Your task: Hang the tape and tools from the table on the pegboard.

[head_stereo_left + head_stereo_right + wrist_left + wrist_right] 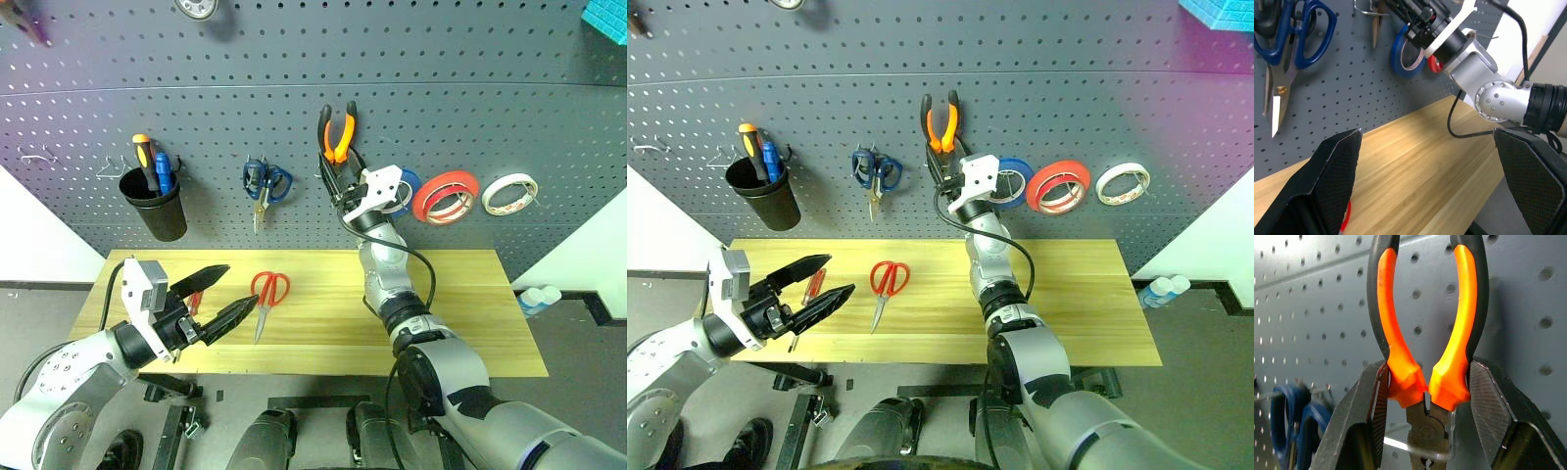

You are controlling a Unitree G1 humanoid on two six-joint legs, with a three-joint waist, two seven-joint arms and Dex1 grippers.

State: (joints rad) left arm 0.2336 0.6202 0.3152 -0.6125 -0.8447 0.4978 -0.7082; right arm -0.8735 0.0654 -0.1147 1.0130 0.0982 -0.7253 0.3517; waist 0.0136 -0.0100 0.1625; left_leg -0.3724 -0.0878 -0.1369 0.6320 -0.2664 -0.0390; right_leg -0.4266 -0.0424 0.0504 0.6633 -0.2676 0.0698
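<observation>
The orange-and-black pliers (337,131) stand handles-up against the pegboard (460,98), and my right gripper (340,178) is shut on the lower part of the handles (1400,377). On the pegboard to the right hangs the red tape (446,197). The red-handled scissors (266,295) lie on the table (460,313), left of centre. Near them lies the slim red screwdriver (811,286), partly hidden behind my left gripper (240,286). That gripper hovers open over the table's left front with nothing between its fingers.
Blue-handled scissors (265,183) hang left of the pliers. A black cup (157,208) with orange and blue screwdrivers hangs further left. A blue roll (409,183) sits behind my right wrist and a white roll (509,193) at far right. Bare hooks (39,157) sit at the board's left.
</observation>
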